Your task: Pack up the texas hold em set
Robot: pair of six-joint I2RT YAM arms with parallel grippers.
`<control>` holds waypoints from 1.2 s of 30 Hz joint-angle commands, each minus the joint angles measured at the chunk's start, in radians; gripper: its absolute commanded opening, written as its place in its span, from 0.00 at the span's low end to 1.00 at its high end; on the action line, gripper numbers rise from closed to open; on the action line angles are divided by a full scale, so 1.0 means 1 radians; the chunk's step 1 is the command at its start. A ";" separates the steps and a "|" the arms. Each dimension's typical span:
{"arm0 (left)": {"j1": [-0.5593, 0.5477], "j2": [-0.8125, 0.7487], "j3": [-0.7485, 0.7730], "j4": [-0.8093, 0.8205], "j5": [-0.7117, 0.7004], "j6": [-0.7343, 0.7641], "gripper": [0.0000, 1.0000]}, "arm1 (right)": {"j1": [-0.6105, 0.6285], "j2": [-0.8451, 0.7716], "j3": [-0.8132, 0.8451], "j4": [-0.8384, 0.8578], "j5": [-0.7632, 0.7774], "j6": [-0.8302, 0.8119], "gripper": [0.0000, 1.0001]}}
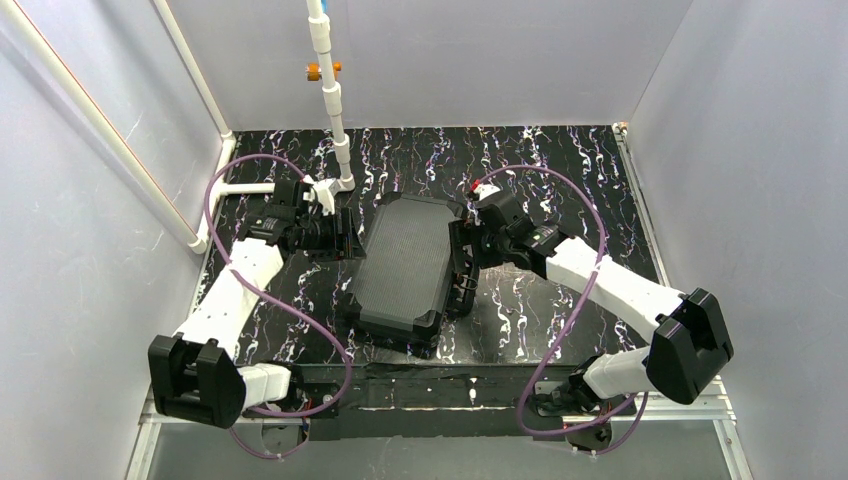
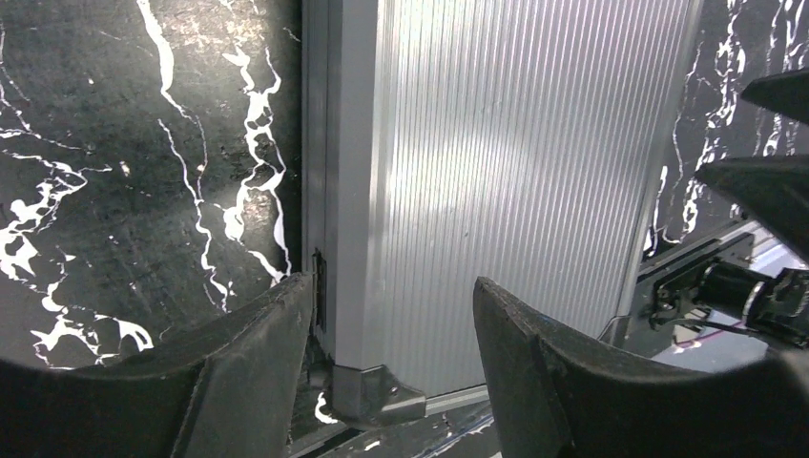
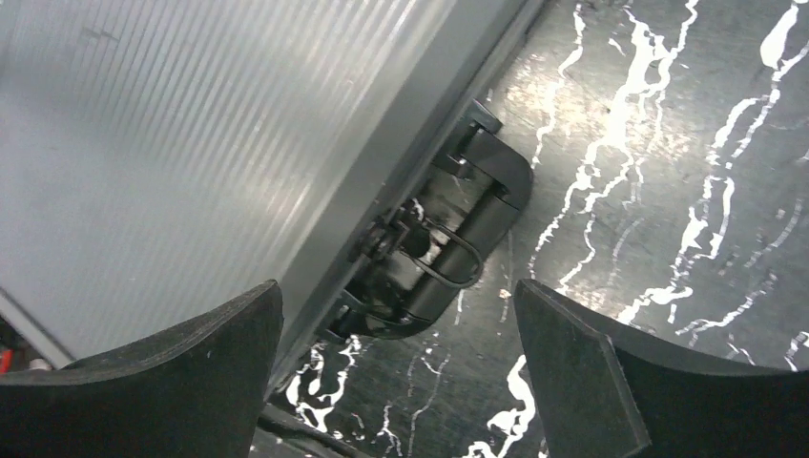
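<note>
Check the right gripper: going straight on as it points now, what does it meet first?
Likely the carry handle on the side of the closed case: it sits between the open fingers of the right gripper in the wrist view. Depth is unclear; the case edge could touch first.

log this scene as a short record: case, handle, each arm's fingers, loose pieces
case: black ribbed hard case, lid shut, flat on the black marbled table
handle: black handle on the case's right side
left fingers: open, straddling the case's left edge near a corner; contact cannot be told
right fingers: open, spread over the case's right edge at the handle, holding nothing
loose pieces: no chips or dice visible outside the case
</note>
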 commanded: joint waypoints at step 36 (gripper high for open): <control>-0.004 -0.171 -0.079 0.009 -0.116 0.055 0.62 | -0.026 0.327 -0.014 0.344 -0.402 0.168 0.68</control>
